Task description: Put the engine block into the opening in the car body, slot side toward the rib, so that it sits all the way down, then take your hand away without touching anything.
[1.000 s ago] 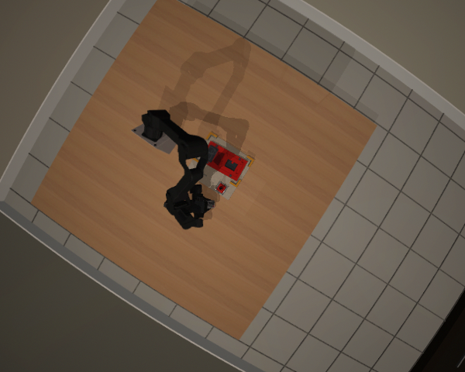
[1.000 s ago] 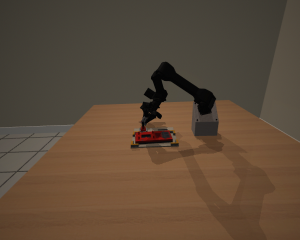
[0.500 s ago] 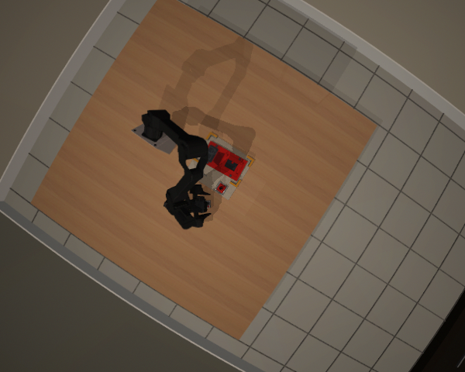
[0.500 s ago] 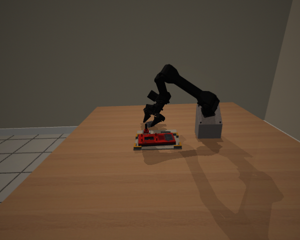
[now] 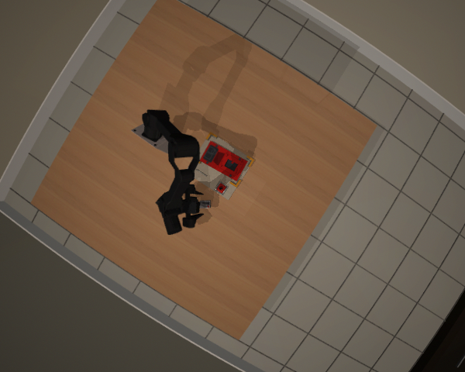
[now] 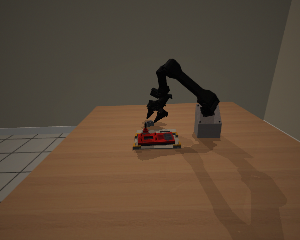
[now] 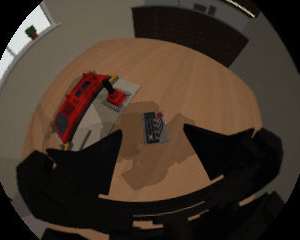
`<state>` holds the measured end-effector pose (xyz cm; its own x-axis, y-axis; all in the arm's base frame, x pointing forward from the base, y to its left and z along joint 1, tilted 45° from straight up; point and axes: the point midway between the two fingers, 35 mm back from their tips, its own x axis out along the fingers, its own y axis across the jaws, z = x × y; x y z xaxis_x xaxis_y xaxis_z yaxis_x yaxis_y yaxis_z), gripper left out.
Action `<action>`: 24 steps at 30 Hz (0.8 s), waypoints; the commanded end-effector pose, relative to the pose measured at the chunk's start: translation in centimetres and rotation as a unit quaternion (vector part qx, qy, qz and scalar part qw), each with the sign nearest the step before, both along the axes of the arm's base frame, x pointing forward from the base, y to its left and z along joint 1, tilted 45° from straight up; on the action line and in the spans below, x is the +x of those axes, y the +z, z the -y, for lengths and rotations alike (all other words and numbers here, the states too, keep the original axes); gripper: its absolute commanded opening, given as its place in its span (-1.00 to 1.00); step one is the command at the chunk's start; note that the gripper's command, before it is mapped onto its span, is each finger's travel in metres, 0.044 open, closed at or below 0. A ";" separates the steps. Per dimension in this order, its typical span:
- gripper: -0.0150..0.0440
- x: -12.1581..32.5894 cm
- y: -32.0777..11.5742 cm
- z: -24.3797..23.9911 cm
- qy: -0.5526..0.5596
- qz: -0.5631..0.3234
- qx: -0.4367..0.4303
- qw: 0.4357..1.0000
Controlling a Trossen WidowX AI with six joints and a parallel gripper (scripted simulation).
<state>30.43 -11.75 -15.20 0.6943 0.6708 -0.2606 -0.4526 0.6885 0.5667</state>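
The engine block [image 5: 205, 204] [image 6: 149, 124] [image 7: 161, 132] is a small grey block, with dark ribs and a red round spot showing in the wrist view. It is beyond the fingertips, touching neither finger; whether it rests on the table is hard to tell. My gripper [image 5: 201, 204] [image 6: 151, 120] [image 7: 153, 130] is wide open and empty above it. The red car body [image 5: 241, 171] [image 6: 160, 139] [image 7: 73, 112] lies in its frame beside the gripper. Its dark opening [image 5: 230, 164] [image 6: 148, 137] holds no visible block. The slot side and the rib cannot be made out.
A pale base plate [image 5: 229, 195] [image 7: 131, 88] with yellow corner pieces carries the car body. A red piece with an upright black post [image 5: 221, 187] [image 6: 145, 130] [image 7: 117, 98] stands on the plate near the block. The arm's grey pedestal [image 6: 207, 131] stands beyond the car's other end.
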 end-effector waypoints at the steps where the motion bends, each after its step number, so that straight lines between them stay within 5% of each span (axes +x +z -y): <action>1: 1.00 -0.2 0.8 1.1 -0.001 0.012 -0.007 1.000; 24: 1.00 0.0 0.1 0.7 0.008 -0.015 -0.013 1.000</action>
